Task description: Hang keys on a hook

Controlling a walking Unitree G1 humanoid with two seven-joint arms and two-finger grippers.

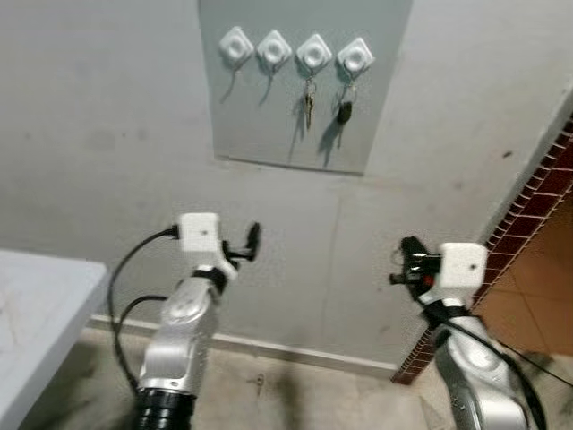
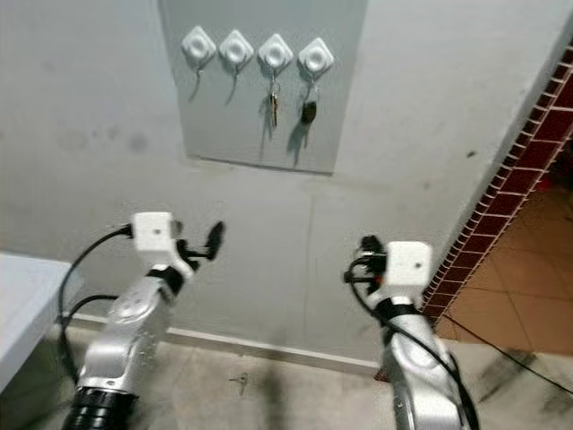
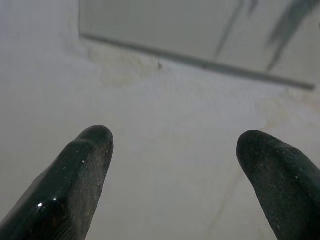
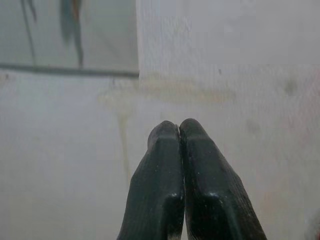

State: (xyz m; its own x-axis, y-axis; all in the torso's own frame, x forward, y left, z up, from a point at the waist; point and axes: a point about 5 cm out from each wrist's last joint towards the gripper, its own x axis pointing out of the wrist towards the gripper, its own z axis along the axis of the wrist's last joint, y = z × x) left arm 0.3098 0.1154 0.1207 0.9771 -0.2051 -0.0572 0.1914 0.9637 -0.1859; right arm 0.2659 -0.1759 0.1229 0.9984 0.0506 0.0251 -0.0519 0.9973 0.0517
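Keys are on the wall already: a silver bunch of keys (image 1: 308,104) hangs from the third white diamond-shaped plastic hook (image 1: 314,53), and a dark key fob (image 1: 344,111) hangs from the fourth hook (image 1: 355,58), both on the pale grey rectangular panel (image 1: 269,134) fixed to the grey plaster wall. The two left-hand hooks (image 1: 236,44) are bare. Judging by that, the hanging looks done, or nearly so.

Both arms sit well below the panel, apart from the keys. The left gripper (image 3: 175,165) points at the wall under the panel's lower edge with its black fingers (image 3: 82,170) spread wide and nothing between them — a posture that suits a release rather than a carry. The right gripper (image 4: 179,131) has its fingertips pressed together, tip to tip, on nothing visible.

A white tabletop edge (image 1: 45,305) shows at the robot's left; dark red tiled wall (image 1: 537,197) runs off to its right.
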